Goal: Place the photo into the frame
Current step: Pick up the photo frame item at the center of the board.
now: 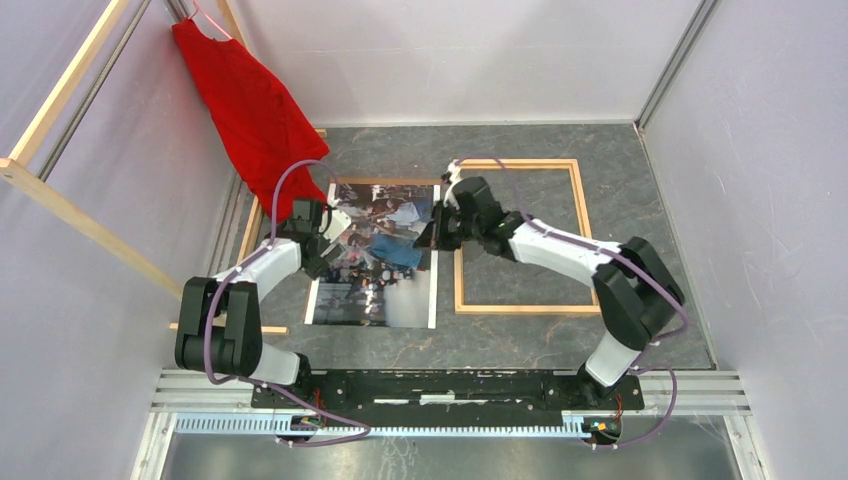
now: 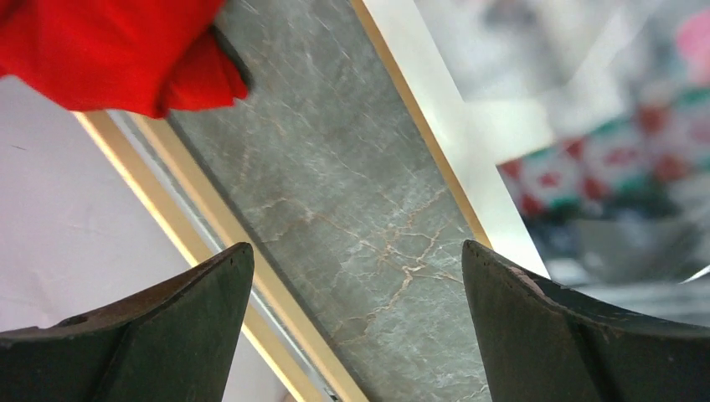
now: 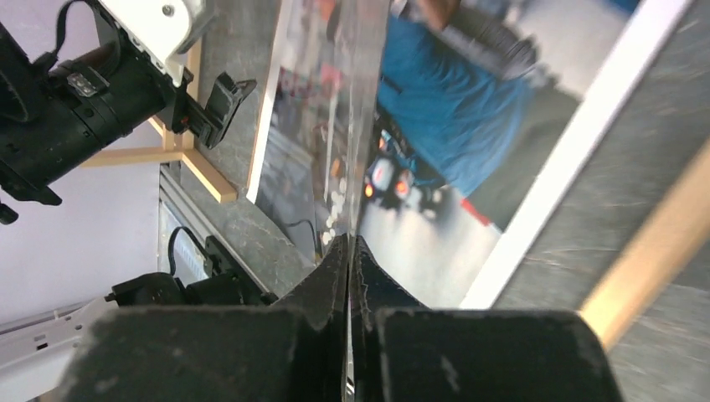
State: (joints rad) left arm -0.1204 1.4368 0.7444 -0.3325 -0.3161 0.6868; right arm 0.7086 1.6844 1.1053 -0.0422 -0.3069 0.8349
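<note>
The photo (image 1: 375, 270) lies face up at centre left, on a brown board that shows only as a thin tan strip along its edge (image 2: 419, 109). The light-wood frame (image 1: 580, 235) lies flat to its right, with bare table inside it. My right gripper (image 1: 437, 232) is at the photo's right edge. In the right wrist view it (image 3: 349, 243) is shut on a thin glossy sheet seen edge-on, a clear sheet separate from the photo beneath it (image 3: 360, 126). My left gripper (image 1: 335, 228) is open at the middle of the photo's left edge; its jaws (image 2: 356, 247) span bare table.
A red garment (image 1: 250, 110) hangs on a wooden rack (image 1: 60, 190) at back left and reaches down next to the left arm. A wooden bar and a metal rail (image 2: 192, 226) run along the left wall. A wooden foot of the rack lies near the left arm's elbow.
</note>
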